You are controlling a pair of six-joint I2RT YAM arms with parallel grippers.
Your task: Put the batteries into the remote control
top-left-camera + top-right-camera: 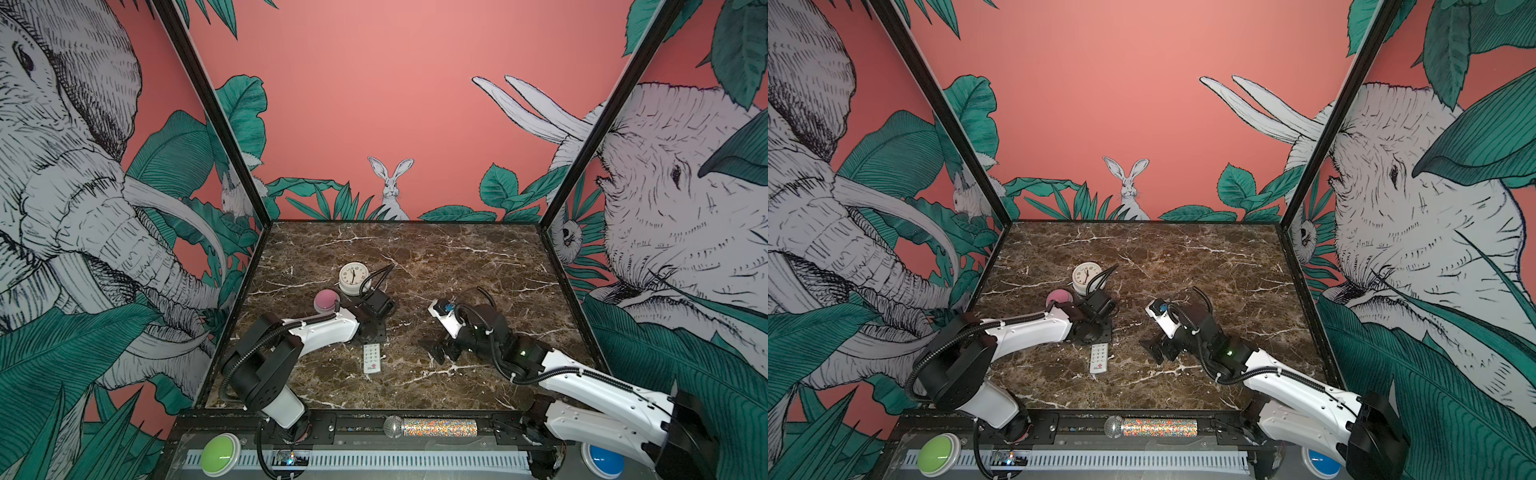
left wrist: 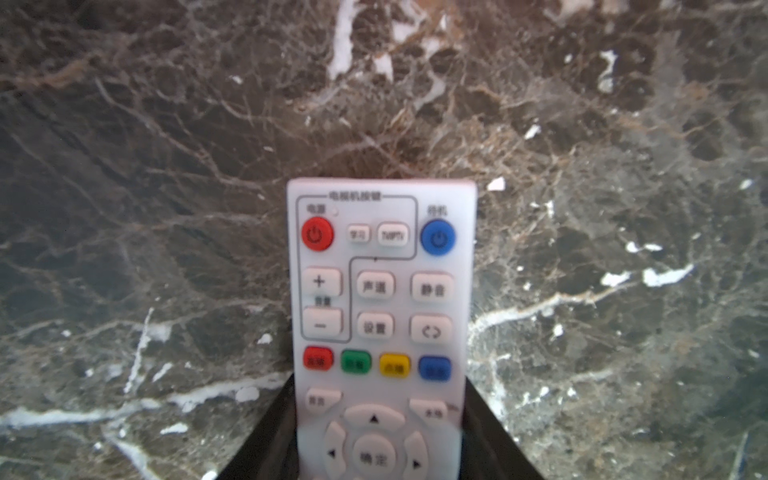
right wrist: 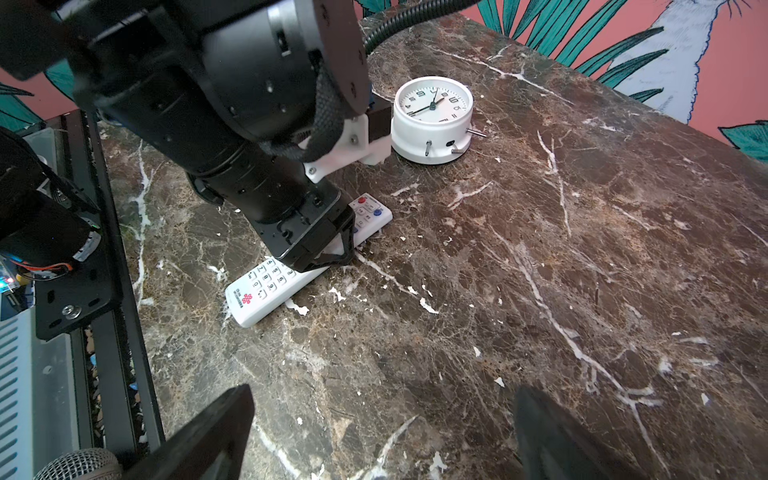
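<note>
The remote control point(image 1: 372, 360) point(image 1: 1099, 359) lies buttons-up on the marble table point(image 1: 457, 266), its red logo end toward the front edge. My left gripper point(image 1: 371, 335) point(image 1: 1098, 332) point(image 3: 328, 253) stands over its middle, shut on it. In the left wrist view the remote control point(image 2: 380, 291) fills the space between the two black fingers point(image 2: 276, 432) of the left gripper point(image 2: 379, 384), which press against its long sides. My right gripper point(image 1: 440, 353) point(image 1: 1160, 347) point(image 3: 382, 392) hovers open and empty to the right of the remote, above bare marble. The batteries are out of view.
A round white clock point(image 1: 354, 277) point(image 3: 432, 120) and a pink ball point(image 1: 325, 300) sit just behind my left arm. A glittery microphone point(image 1: 432, 427) lies on the front rail, with a green button point(image 1: 220, 454) and a blue button point(image 1: 602, 459) below it. Patterned walls enclose three sides.
</note>
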